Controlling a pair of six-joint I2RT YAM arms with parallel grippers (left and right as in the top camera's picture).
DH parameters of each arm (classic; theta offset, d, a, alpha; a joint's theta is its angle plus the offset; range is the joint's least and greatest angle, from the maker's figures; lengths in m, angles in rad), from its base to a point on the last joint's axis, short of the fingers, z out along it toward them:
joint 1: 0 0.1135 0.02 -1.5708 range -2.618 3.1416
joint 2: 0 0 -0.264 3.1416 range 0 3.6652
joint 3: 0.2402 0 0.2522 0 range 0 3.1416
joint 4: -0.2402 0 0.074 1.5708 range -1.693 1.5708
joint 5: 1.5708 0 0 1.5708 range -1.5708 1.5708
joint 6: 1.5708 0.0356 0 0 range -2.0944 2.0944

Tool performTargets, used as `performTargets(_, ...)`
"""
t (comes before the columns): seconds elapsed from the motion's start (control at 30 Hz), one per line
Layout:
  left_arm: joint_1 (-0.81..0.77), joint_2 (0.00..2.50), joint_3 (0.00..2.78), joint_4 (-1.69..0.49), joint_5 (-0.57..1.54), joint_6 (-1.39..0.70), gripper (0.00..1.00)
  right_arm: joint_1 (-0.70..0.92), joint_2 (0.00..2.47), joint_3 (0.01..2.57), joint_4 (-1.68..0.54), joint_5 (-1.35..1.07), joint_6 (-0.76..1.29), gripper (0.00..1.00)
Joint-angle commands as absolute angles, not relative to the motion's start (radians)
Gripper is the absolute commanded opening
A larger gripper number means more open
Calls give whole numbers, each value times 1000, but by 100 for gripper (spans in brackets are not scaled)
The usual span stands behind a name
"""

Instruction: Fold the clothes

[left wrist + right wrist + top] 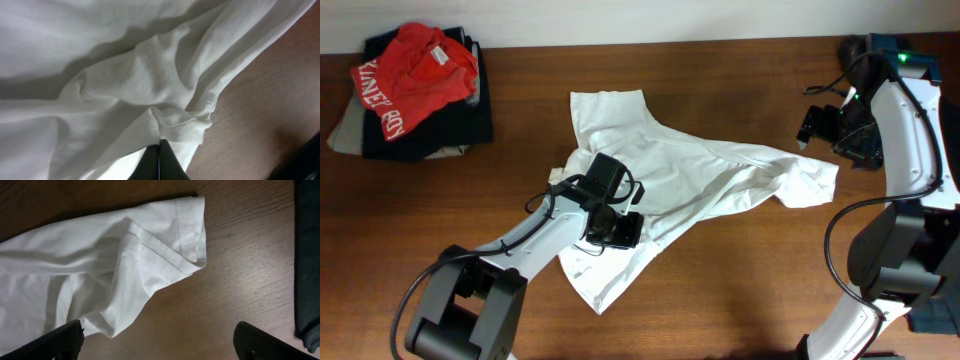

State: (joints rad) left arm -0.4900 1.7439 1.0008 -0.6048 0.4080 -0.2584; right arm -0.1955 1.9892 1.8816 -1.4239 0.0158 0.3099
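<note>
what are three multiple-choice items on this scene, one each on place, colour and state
1. Where in the overhead view is the red shirt? A centre; B top left; C bottom right.
2. What colour is the T-shirt on the table? A blue; B yellow; C white.
3. How do the right jaws stand? A wide open, empty; B shut on cloth; C shut on a cable.
Answers: 1 B, it lies in that corner. 2 C, it is white in every view. 3 A, the right wrist view shows them far apart over the table.
</note>
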Motion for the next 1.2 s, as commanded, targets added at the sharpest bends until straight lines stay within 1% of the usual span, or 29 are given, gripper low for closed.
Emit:
performTargets(0.0,-488,1752,1038,-624,422,-234,1,-197,1985,1883,-1427,7,303,99)
performTargets(0.07,-487,1748,1077,-673,410,-207,1,-197,1985,1883,-1427,7,303,99)
performTargets(0.27,-467,1695,1280,-917,201,-177,1,-197,1985,1883,-1428,7,303,99)
performTargets(0.37,-456,1663,1318,-964,190,-177,1,-197,1985,1883,-1428,7,303,99)
performTargets(0.5,-455,1649,1319,-988,189,-178,1,-197,1985,1883,-1428,7,303,99)
performTargets(0.6,-449,1645,1319,-1010,147,-178,1,-197,1985,1883,-1447,11,302,99)
performTargets(0.73,-386,1599,1340,-1012,130,-179,1,-197,1985,1872,-1530,15,292,99)
performTargets(0.8,-344,1565,1353,-1012,130,-178,1,-197,1985,1852,-1533,15,292,99)
performTargets(1.03,-198,1369,1364,-1010,63,-178,1,-197,1985,1756,-1476,7,296,99)
performTargets(1.17,-173,1246,1377,-1003,63,-178,1,-197,1985,1737,-1446,-44,295,99)
